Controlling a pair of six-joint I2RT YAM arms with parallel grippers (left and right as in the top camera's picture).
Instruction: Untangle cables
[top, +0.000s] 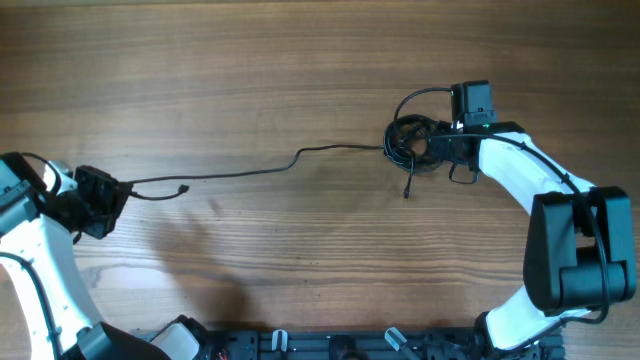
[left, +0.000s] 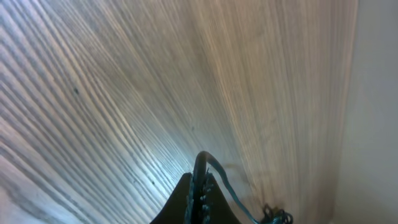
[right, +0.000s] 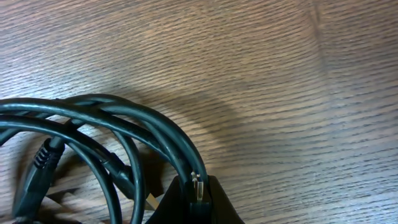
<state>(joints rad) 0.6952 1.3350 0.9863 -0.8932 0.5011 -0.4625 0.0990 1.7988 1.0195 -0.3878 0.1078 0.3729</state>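
Across the brown wooden bench (top: 250, 60), with broad wood beyond, thin black cables (top: 240, 172) run from the left hand (top: 112, 192), pinched shut on one strand near the left edge, to the right hand (top: 437, 145), clamped on their knotted coil.

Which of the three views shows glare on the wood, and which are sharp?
Left wrist view: a pale sheen washes the wooden table, grain soft. Right wrist view: grain crisp, thin black cables cast a soft shadow. Overhead view: uneven light, a pale sheen at left.
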